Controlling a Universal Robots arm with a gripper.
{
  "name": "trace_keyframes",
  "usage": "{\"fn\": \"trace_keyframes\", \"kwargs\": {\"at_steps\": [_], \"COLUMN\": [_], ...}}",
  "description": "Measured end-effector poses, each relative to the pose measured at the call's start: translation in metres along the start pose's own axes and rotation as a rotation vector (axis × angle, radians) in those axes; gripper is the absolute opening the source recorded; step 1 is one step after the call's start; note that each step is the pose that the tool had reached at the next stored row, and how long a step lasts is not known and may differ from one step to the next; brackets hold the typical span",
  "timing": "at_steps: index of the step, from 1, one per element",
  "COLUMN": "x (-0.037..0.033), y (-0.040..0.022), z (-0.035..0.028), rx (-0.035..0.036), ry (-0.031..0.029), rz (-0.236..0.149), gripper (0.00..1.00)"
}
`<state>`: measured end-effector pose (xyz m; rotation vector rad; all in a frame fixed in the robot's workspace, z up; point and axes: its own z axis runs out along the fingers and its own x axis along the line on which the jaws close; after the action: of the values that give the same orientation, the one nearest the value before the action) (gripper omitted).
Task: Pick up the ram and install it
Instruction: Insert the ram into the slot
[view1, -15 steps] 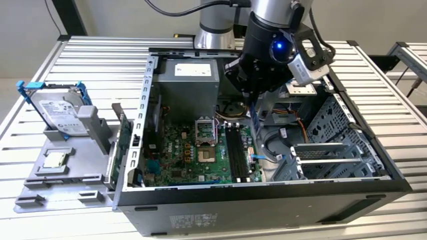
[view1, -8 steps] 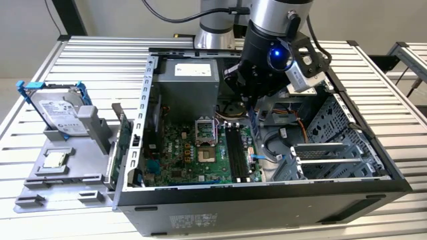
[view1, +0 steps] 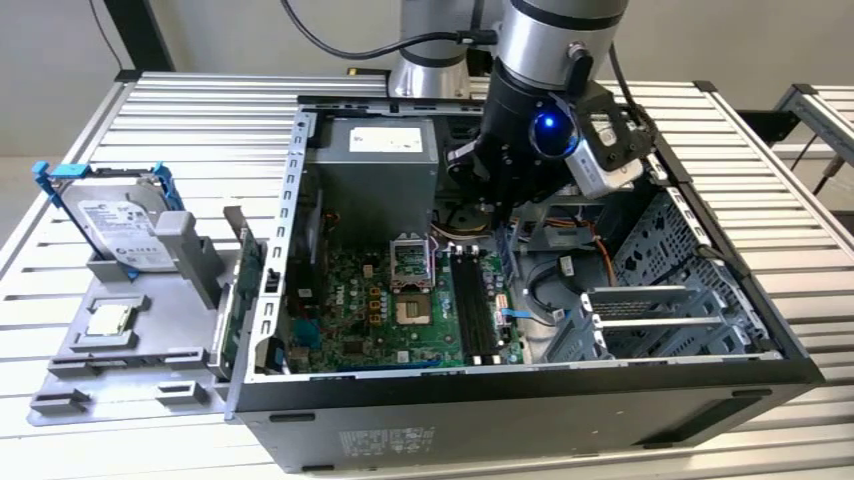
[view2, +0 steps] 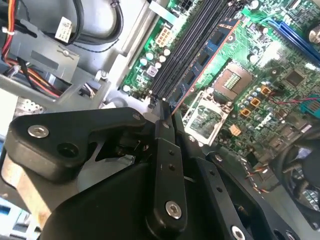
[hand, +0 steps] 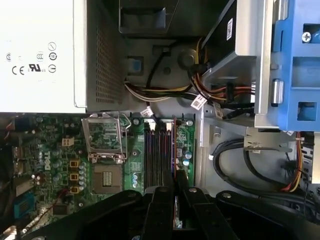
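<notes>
While my claw (hand: 175, 184), pinched nearly shut, holds the ram (hand: 174, 147) edge-down over the memory slots (view1: 470, 300), at three o'clock of the processor socket (view1: 408, 305), I judge installation underway, needing square alignment and a straight press.

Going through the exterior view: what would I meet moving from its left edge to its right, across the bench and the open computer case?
hard drive → processor socket → memory slots → perforated metal cage
</notes>
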<state>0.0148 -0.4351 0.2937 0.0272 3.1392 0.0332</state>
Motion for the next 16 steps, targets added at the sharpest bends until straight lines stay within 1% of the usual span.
{"fn": "trace_keyframes", "kwargs": {"at_steps": [3,6,7,9,12,16], "x": [0.0001,-0.0001,0.0,0.0001,0.0012,0.0066], "y": [-0.002,-0.0075,-0.0085,-0.0091,-0.0093,-0.0099], "z": [0.0054,0.009,0.0103,0.013,0.0185,0.0257], "rx": [0.0,0.002,0.0032,0.0061,0.0063,0.0064], "ry": [-0.0016,-0.0017,-0.0019,-0.0018,-0.0022,-0.0038], "rz": [0.003,0.003,0.003,0.003,0.003,0.003], "gripper": [0.0,0.0,0.0,0.0,0.0,0.0]}}
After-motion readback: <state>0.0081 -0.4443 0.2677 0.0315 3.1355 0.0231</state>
